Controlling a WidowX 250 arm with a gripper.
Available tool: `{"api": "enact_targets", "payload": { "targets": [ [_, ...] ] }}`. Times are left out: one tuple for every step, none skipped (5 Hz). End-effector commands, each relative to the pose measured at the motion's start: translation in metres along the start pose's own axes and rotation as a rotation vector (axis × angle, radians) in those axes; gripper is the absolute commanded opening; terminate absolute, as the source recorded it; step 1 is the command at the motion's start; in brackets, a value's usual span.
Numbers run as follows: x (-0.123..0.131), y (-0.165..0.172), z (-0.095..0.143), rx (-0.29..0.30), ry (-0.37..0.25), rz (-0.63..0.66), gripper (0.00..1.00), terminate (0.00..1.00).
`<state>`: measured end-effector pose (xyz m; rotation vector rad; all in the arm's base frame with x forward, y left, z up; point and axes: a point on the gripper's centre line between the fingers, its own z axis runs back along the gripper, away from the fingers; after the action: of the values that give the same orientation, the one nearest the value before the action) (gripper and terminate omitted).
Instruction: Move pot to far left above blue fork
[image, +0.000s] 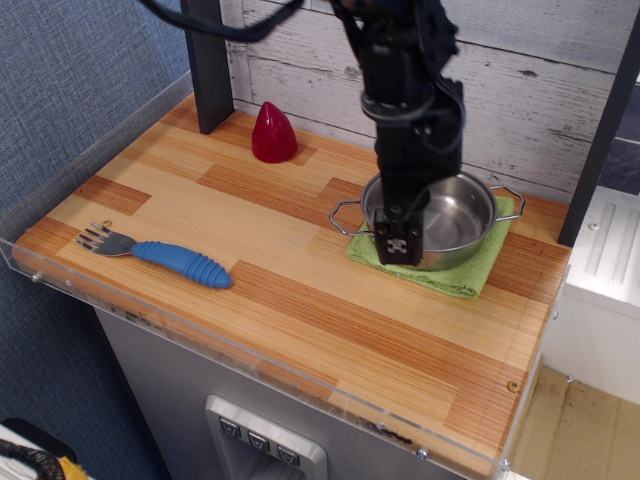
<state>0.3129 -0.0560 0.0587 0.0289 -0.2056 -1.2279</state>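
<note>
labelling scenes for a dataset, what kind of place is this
Probably a toy or mock kitchen set up for robot trials: a small wooden counter with a clear plastic edge guard, a whitewashed plank backdrop, and a pot on a green cloth.

A shiny steel pot (455, 215) sits on soft green cloth (470, 272), over a glossy striped wooden tabletop (300, 300).

pot (455, 222) on cloth (460, 274), right of fork (160, 253)

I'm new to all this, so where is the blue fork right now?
The blue fork lies at the counter's front left corner, apart from the pot and gripper on the right.
</note>
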Motion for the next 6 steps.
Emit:
{"api": "enact_targets", "payload": {
  "targets": [
    [0.015,0.010,-0.005,0.070,0.019,-0.028,1.00,0.00],
    [0.015,0.013,-0.012,0.081,0.021,-0.019,1.00,0.00],
    [0.015,0.016,-0.013,0.090,0.041,-0.009,1.00,0.00],
    [0.013,0.016,-0.019,0.087,0.053,-0.005,1.00,0.00],
    [0.013,0.016,-0.023,0.090,0.073,-0.003,1.00,0.00],
    [0.011,0.016,-0.023,0.096,0.073,0.008,1.00,0.00]
  ]
}}
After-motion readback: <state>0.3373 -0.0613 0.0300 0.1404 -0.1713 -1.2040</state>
